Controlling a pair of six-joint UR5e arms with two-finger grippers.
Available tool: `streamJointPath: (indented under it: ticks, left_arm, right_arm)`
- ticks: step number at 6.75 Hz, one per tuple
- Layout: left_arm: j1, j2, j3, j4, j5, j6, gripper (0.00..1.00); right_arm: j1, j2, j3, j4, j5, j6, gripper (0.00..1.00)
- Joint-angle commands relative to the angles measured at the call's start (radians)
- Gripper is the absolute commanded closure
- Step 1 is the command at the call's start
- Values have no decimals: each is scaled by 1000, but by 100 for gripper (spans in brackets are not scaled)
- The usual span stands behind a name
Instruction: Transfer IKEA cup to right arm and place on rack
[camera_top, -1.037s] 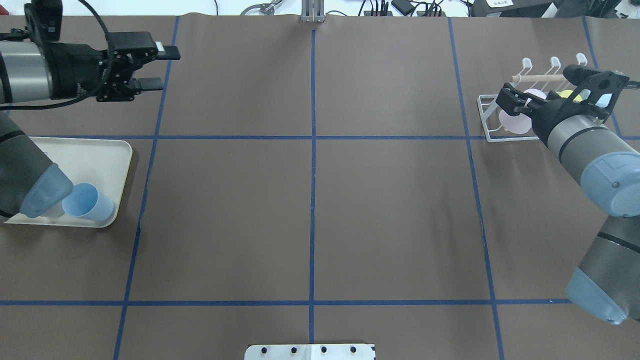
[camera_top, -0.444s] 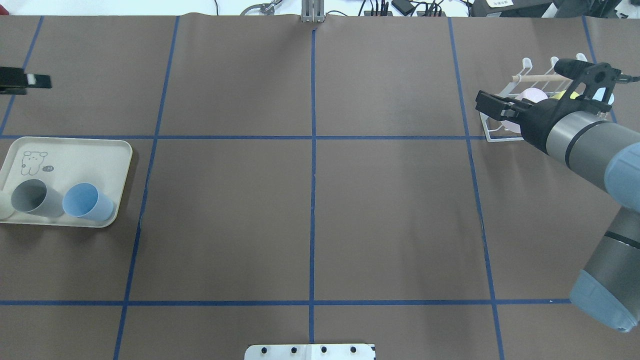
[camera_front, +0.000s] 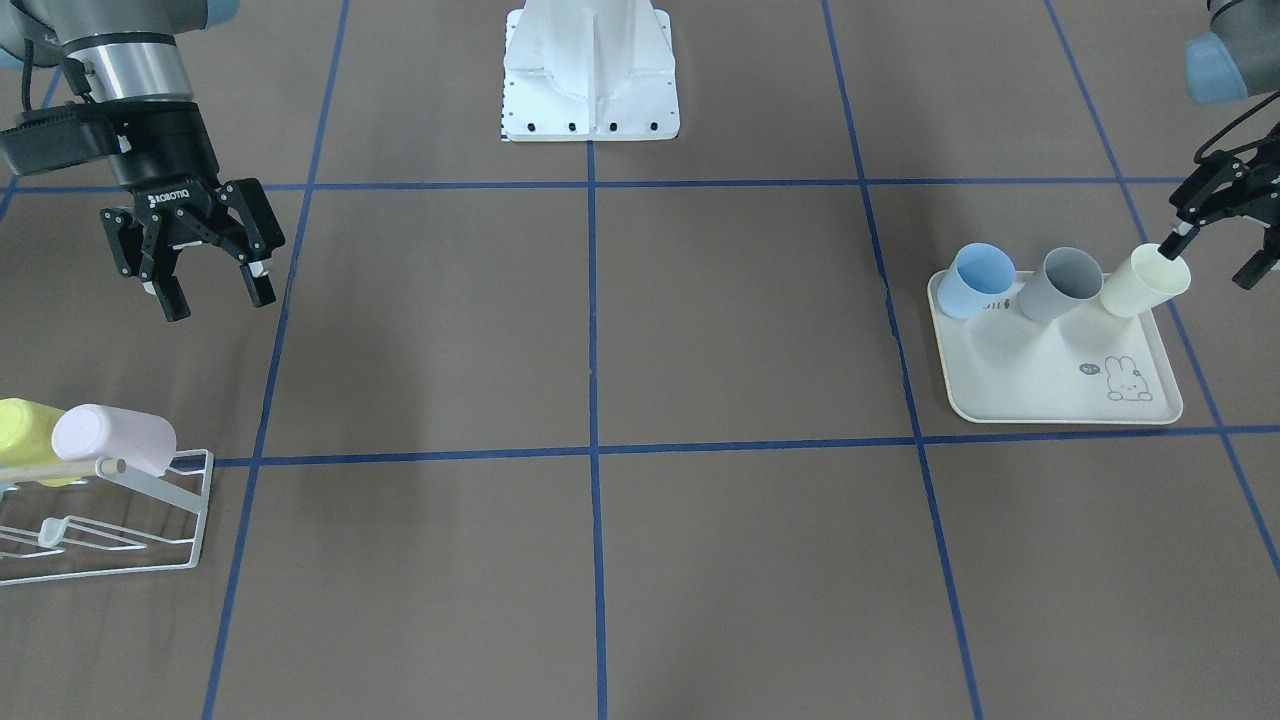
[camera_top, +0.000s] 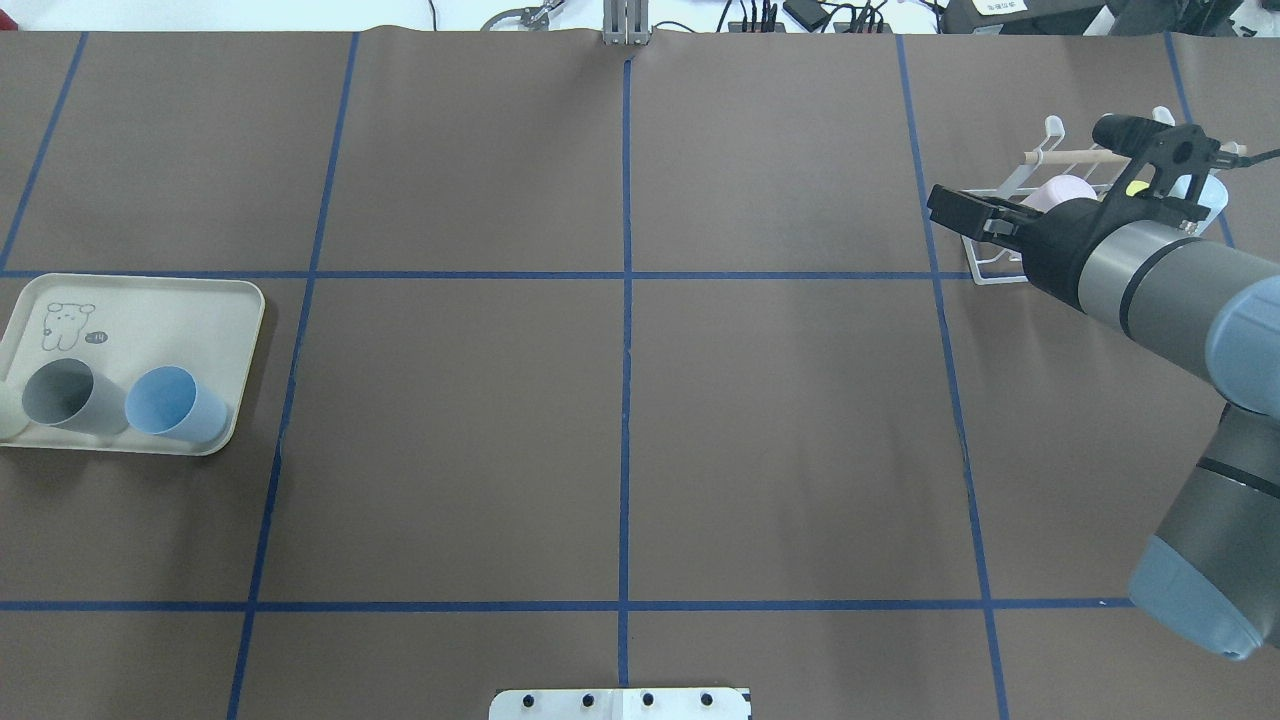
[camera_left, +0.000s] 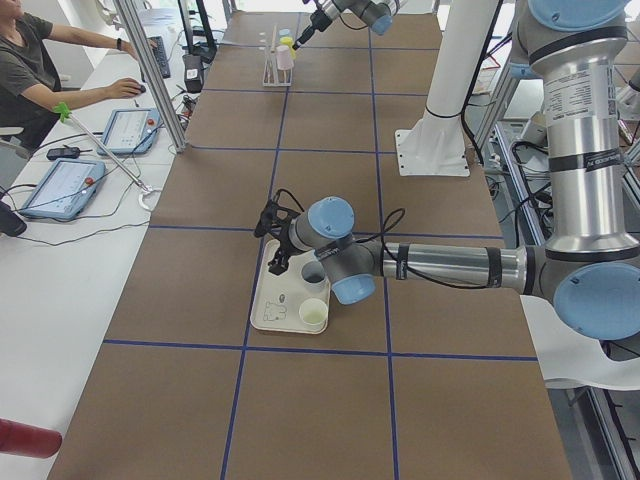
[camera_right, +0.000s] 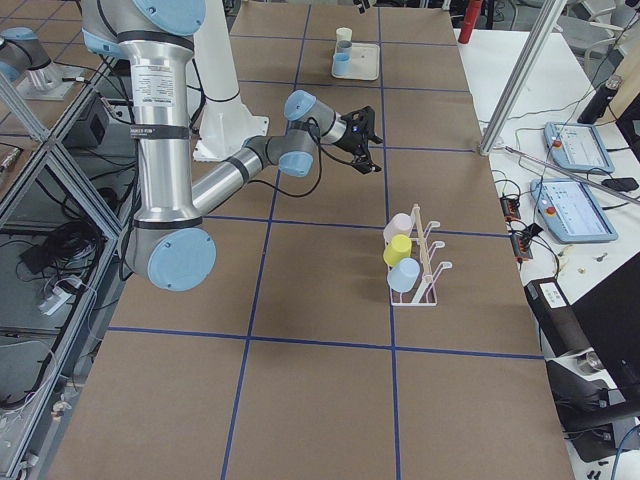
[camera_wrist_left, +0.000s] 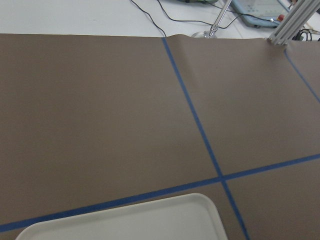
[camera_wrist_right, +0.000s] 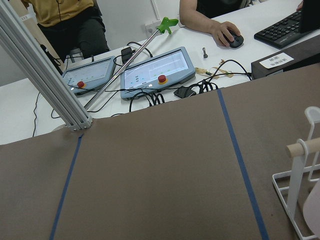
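Rack white wire, wood rod | R arm jaws wide | L arm jaws wide well above cups

Wide room mid-table, btwn tray & rack. On tray: blue cup, grey cup, cream cup in tight row, w/ left gripper well above cups. On rack: pink cup, yellow cup. Near rack, above table: right gripper.

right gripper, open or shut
Open. In the front-facing view the right gripper has its fingers spread wide apart, with nothing held between them.
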Motion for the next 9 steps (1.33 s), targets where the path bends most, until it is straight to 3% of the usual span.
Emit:
streamJointPath:
  ticks: [1, 3, 6, 9]
  left_arm:
    - [-1, 60, 2, 103, 3, 198, 0]
    - [11, 67, 52, 189, 119, 347, 1]
    - [13, 44, 131, 183, 130, 406, 18]
    - [46, 45, 136, 181, 126, 408, 15]
  right_arm:
    - [-1, 13, -4, 1, 14, 18, 0]
    - [-1, 21, -10, 1, 30, 20, 0]
    - [-3, 31, -13, 1, 31, 32, 0]
    - [-3, 38, -16, 1, 33, 32, 0]
